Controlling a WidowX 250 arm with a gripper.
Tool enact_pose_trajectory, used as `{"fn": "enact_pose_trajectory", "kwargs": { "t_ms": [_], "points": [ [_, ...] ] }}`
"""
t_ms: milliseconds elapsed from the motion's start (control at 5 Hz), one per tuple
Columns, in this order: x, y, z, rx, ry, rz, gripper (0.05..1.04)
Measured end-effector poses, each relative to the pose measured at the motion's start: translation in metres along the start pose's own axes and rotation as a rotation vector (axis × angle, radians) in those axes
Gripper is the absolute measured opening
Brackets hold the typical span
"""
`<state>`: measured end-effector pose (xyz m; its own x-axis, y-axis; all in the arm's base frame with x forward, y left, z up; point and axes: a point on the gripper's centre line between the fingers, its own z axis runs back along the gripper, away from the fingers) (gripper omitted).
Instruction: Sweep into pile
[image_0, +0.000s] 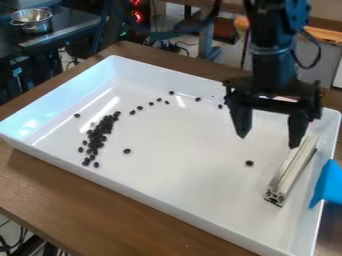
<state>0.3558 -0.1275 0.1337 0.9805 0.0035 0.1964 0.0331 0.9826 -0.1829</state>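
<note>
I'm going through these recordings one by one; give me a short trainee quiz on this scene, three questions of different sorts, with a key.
1. Where does the silver grooved metal bar lie?
a) Among the clumped pieces
b) Inside the white rectangular tray, near the picture's right
c) On the wooden table outside the tray

2. True or false: the black two-finger robot gripper has its fingers spread apart.

3. Fill in: most of the small black bean-like pieces are clumped toward the picture's ____ side.

Key: 1. b; 2. true; 3. left
</note>
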Motion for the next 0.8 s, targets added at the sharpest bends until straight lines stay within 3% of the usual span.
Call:
{"fn": "enact_pose_trajectory", "kwargs": {
  "t_ms": [600,800],
  "points": [
    [0.006,-0.02,-0.024,0.013,-0.002,0.013,0.958],
    [0.005,-0.022,-0.037,0.029,0.003,0.018,0.799]
  ]
}}
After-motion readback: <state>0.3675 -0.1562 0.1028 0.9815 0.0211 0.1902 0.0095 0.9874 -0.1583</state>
